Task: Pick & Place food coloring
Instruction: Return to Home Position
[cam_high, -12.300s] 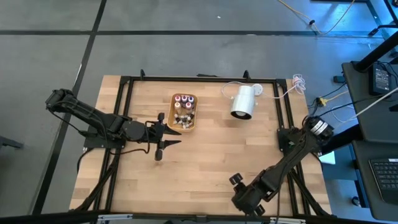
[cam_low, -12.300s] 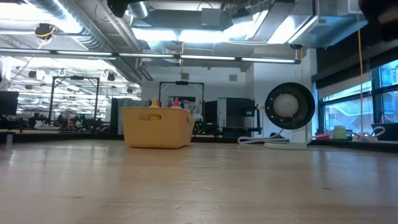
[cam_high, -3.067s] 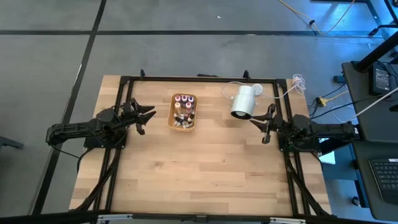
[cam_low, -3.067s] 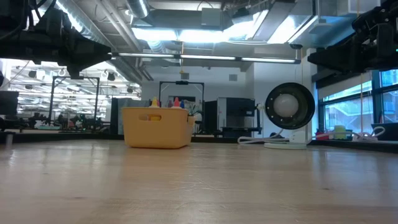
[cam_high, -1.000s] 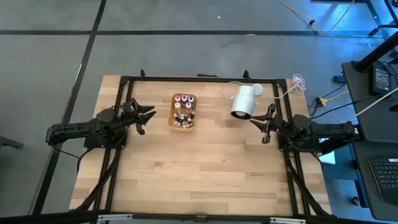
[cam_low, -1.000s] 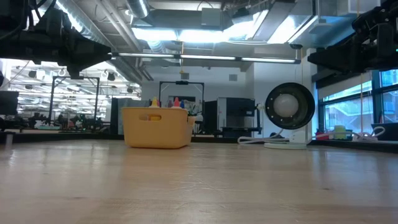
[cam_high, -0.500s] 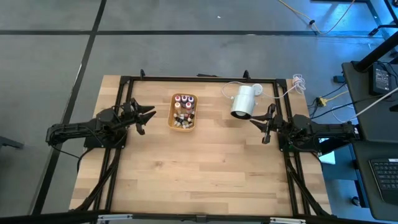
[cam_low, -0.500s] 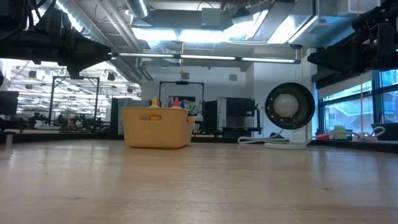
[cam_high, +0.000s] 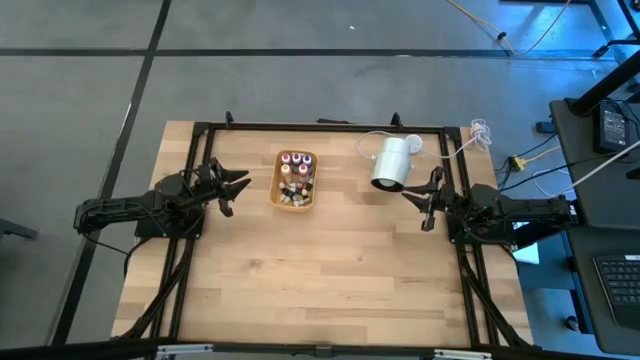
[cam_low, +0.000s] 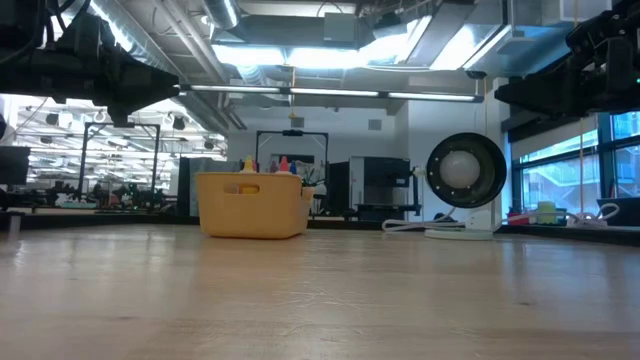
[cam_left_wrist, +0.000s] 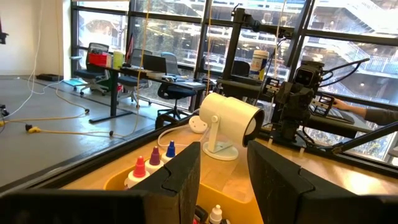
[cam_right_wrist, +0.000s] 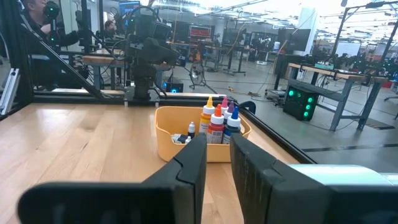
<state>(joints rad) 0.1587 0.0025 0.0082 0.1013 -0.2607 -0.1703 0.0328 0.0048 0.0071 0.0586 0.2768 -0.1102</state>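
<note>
The food coloring (cam_high: 294, 178) is a set of small bottles with white or coloured caps standing in an orange tray (cam_high: 276, 186) at the table's far middle. The low view shows their tips (cam_low: 265, 165) above the tray's wall (cam_low: 252, 208). My left gripper (cam_high: 240, 190) hovers open to the tray's left, pointing at it; its wrist view shows the bottles (cam_left_wrist: 152, 163) past the fingers. My right gripper (cam_high: 412, 205) hovers to the tray's right, narrowly open, looking at the bottles (cam_right_wrist: 217, 124) from that side.
A large white cylinder on a stand (cam_high: 390, 165) lies right of the tray, close to my right gripper, with a white cable (cam_high: 460, 145) running to the far right corner. A black frame (cam_high: 320, 127) borders the table. The near half of the wooden top (cam_high: 320, 280) is bare.
</note>
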